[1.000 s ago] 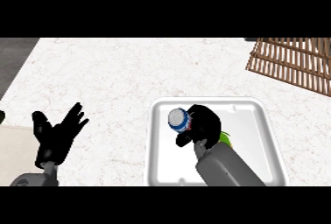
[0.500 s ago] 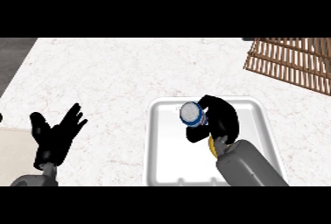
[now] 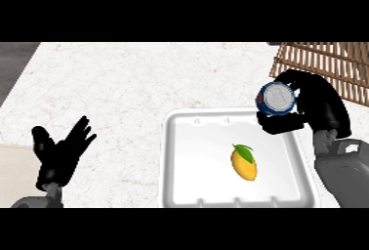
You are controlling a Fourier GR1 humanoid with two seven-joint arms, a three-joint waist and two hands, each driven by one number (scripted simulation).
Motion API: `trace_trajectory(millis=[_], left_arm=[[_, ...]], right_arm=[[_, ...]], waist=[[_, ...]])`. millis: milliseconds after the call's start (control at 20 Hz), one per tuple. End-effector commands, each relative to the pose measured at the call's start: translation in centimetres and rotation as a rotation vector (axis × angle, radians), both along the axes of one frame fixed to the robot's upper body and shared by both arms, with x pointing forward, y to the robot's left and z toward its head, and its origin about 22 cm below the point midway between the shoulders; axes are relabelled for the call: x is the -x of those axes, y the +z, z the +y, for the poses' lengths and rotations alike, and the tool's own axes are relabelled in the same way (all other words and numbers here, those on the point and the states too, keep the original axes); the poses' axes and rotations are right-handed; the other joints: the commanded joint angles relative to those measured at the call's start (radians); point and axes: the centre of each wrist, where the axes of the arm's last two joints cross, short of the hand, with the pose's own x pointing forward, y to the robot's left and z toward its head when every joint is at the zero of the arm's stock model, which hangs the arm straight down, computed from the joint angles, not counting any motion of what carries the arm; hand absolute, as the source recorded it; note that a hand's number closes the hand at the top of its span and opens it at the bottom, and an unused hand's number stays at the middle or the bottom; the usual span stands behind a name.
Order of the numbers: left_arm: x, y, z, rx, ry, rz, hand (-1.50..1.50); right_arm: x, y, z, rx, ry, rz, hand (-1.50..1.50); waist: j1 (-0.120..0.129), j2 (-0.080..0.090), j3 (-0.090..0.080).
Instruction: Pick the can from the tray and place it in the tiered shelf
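Note:
A blue can (image 3: 278,98) with a silver lid is held up over the far right corner of the white tray (image 3: 189,171). My right hand (image 3: 317,105) is shut on it, fingers and thumb curled round its sides, and the lid faces me. The wooden slatted tiered shelf (image 3: 324,63) stands just beyond the hand at the upper right, partly cut off by the view's edge. My left hand (image 3: 61,151) rests open at the lower left, fingers up.
A yellow mango (image 3: 245,163) with a green leaf lies in the tray. The pale speckled counter (image 3: 144,83) stretches left and behind the tray. A dark strip (image 3: 14,63) marks the counter's far left edge.
My right hand has lifted the can up and to the right, from inside the tray toward the shelf, uncovering the mango. The left hand has not moved.

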Motion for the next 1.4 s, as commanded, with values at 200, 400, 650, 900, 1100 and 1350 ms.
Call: trace_trajectory(millis=[200,400,650,900,1100,1350], left_arm=[[0.9,-1.5,0.0,0.007,0.014,0.034,0.00],[0.5,-1.8,-0.6,0.000,-0.007,0.042,0.00],[-0.5,0.8,0.7,-0.003,-0.014,0.015,0.00],[-0.5,-1.1,-2.1,0.003,-0.005,0.025,0.00],[-0.9,-1.1,-0.7,0.003,-0.019,0.044,0.00],[-0.4,0.7,-0.2,0.006,-0.019,0.036,0.00]], right_arm=[[3.3,11.8,-2.0,0.033,-0.160,-0.213,1.50],[3.2,16.8,-3.8,0.024,-0.205,-0.268,1.50],[1.7,20.1,-7.1,-0.012,-0.275,-0.272,1.50],[-0.3,22.8,-11.5,-0.024,-0.331,-0.316,1.50],[-1.3,24.3,-14.3,-0.014,-0.364,-0.320,1.50],[-4.2,23.5,-16.7,0.002,-0.334,-0.287,1.50]], waist=[[-0.002,0.000,-0.006],[0.006,0.004,-0.006],[0.016,0.006,-0.005],[0.021,0.010,-0.005],[0.021,0.011,-0.005],[0.031,0.011,-0.004]])
